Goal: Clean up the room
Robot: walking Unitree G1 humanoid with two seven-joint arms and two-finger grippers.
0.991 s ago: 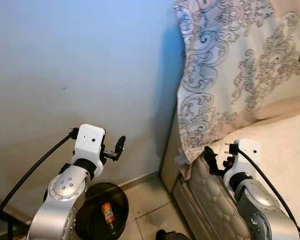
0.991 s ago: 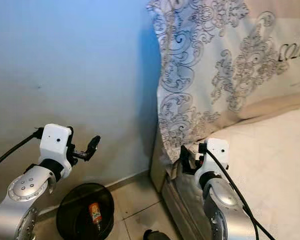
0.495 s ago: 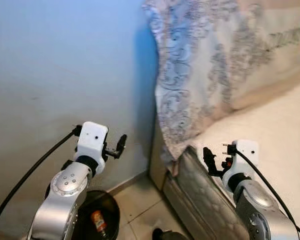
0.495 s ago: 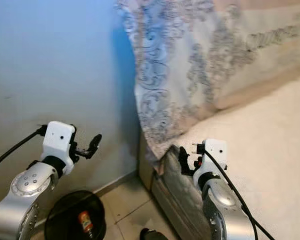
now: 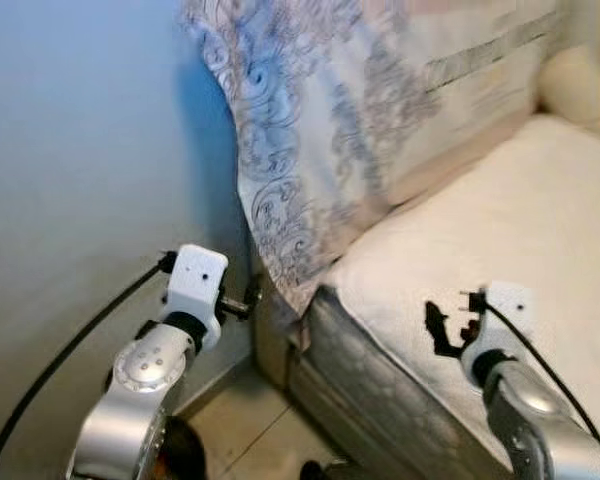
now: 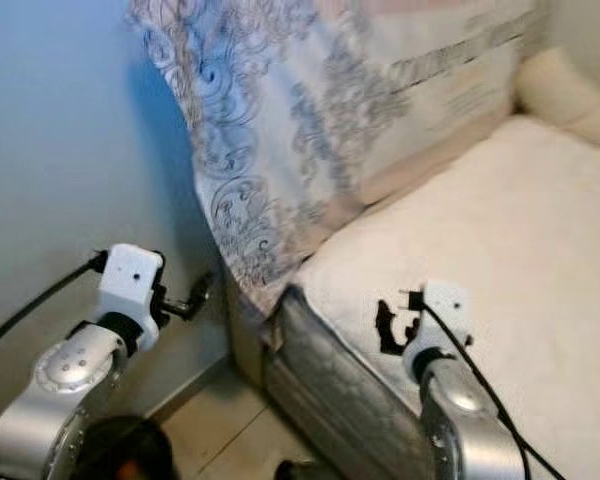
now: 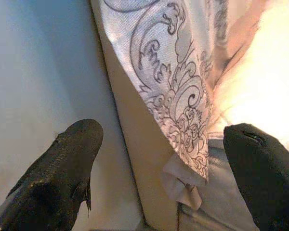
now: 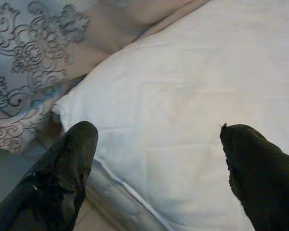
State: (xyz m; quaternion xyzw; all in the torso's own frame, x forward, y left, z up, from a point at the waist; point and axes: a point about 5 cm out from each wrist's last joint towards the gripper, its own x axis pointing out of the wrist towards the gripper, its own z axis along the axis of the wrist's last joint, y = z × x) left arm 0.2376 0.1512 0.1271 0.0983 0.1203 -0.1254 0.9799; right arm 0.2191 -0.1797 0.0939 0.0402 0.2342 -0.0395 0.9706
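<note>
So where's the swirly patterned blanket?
The swirly patterned blanket hangs over the bed's head end, beside the blue wall, above the left gripper.

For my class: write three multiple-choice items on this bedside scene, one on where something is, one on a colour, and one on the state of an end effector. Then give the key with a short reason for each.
1. Where does the patterned cover hang?
A. Over the bed's corner next to the wall
B. Flat on the floor
C. Across the robot's right arm

2. What colour is the wall?
A. Red
B. Pale blue
C. Black

3. How are the right end effector's fingers?
A. Shut on the cover
B. Shut on nothing
C. Open, holding nothing

Key:
1 A: the patterned cover drapes down over the mattress corner beside the wall.
2 B: the wall looks pale blue.
3 C: the right end effector shows its two fingers spread apart above the white sheet, with nothing between them.
</note>
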